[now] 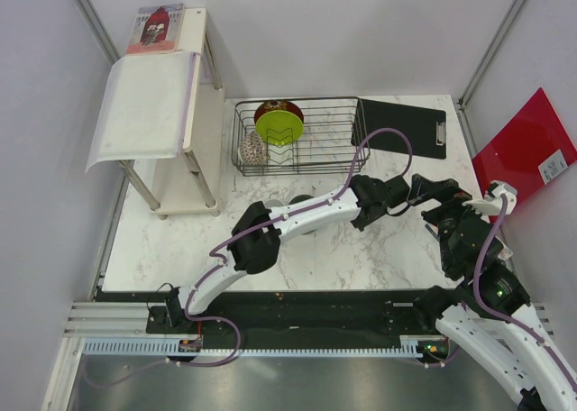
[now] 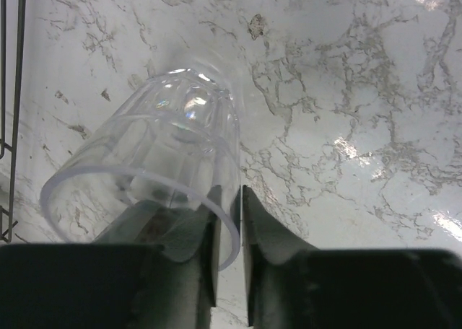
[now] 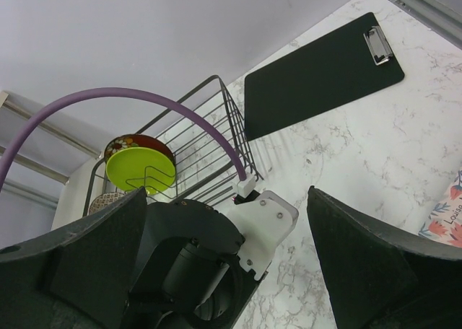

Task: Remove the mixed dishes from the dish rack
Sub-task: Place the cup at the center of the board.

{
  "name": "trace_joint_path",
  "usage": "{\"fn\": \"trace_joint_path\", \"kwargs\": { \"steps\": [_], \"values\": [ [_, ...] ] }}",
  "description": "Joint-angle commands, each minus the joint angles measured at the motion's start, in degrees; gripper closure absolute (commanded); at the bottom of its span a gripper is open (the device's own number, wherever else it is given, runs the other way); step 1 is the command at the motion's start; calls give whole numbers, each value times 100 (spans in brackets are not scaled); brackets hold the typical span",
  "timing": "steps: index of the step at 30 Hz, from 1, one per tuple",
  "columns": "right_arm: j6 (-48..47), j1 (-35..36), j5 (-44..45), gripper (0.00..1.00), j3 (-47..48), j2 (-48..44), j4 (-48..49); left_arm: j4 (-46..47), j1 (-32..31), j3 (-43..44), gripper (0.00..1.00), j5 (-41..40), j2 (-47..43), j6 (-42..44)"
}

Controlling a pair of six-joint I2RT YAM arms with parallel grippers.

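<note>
glass being let go at its rim, clear of the rack

the left gripper (image 2: 229, 192) is letting go of the clear glass (image 2: 155, 163), with the rim wall between its fingers. this probably suits a body too wide to span. the glass stands ahead of it, upright on the table (image 2: 346, 91). the dish rack (image 2: 11, 91) sits at its left, holding the lime-green plate (image 1: 279, 123). the right gripper (image 3: 225, 192) is spread wide and empty.

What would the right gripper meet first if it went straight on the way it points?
Probably the left arm's wrist, straight ahead of the open right gripper; the dish rack lies beyond it, though depth is unclear.
</note>
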Motion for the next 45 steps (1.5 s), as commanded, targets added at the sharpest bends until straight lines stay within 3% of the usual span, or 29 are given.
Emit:
{"fn": "trace_joint_path", "kwargs": {
  "steps": [1,6,9,14,16,23,27,33,37,40,43,44,45],
  "values": [
    [2,25,-12,2,3,-31,35,-8,-36,275,69,-241,-92,198],
    [-16,25,6,2,38,-40,35,18,-45,275,36,-144,-180,180],
    [-51,17,41,2,82,-40,35,27,-54,284,24,-197,-224,145],
    [-183,17,199,2,266,-31,44,114,-54,459,16,-293,-443,-4],
    [-270,17,286,2,354,-13,35,229,-54,495,1,-267,-610,-31],
    [-367,17,401,2,575,-48,35,923,-19,372,1,-39,-1436,-303],
    [-367,17,463,2,575,-110,35,1458,174,-407,1,110,-2033,-724],
    [-367,17,507,2,531,-128,-9,2373,956,-1919,1,313,-3255,-1691],
    [-333,8,410,2,434,-23,-9,2348,1544,-2203,1,-370,-3573,-1789],
    [-227,17,331,2,250,57,8,2006,1756,-2011,1,-1398,-3398,-1596],
    [-104,17,165,2,75,136,44,1759,2002,-1983,1,-2042,-3204,-2034],
    [-78,17,129,2,39,145,44,1785,2090,-2010,3,-1686,-3169,-1991],
    [-60,17,77,2,4,171,52,1855,2169,-2001,23,-1560,-3081,-1965]
  ]
}}
